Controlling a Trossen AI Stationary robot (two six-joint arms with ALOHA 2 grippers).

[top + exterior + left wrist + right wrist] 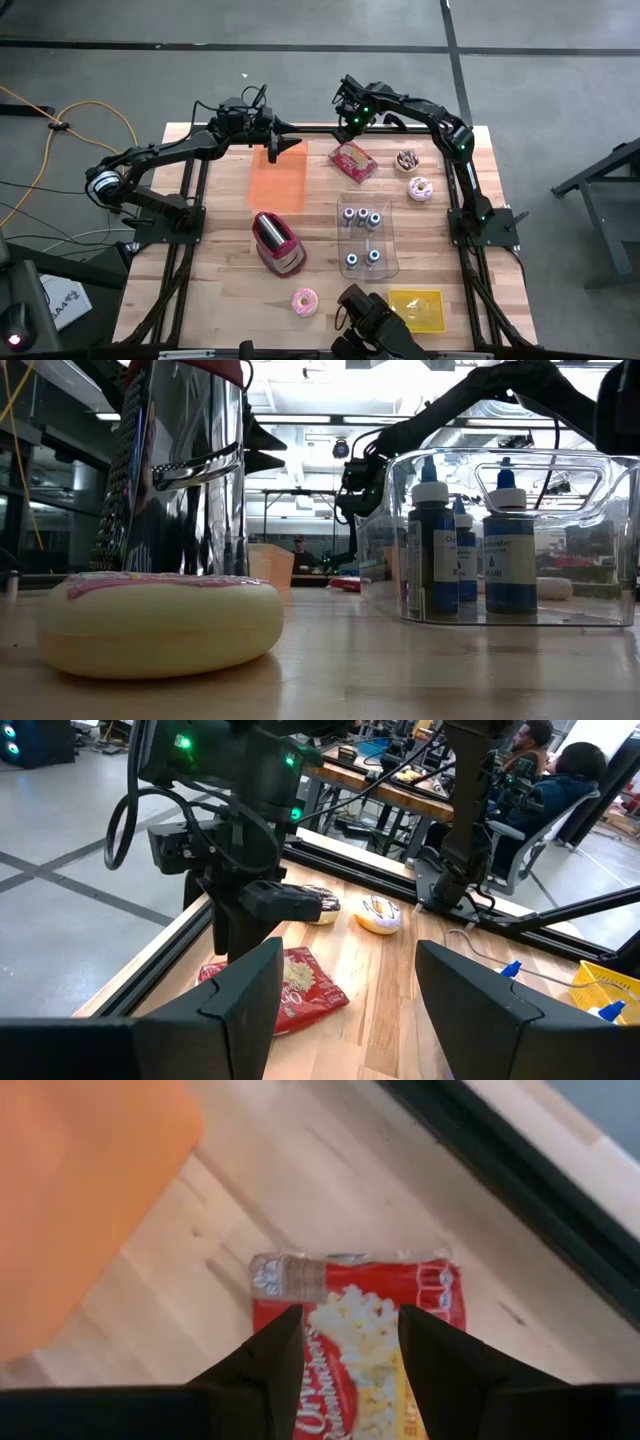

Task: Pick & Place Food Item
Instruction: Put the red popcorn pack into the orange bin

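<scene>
Popcorn bag: flat on the counter, just beside the orange tray, not yet picked. Right hand: above the bag, fingers apart, empty. Left hand: over the tray's far end, fingers apart. Pick and placing both remain, by my judgement

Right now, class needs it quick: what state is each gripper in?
Left gripper: open, empty, above the orange tray.
Right gripper: open, empty, poised over the popcorn bag.

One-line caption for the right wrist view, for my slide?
Right end effector, fingers apart, poised above the red popcorn bag on the table, orange tray alongside.
</scene>
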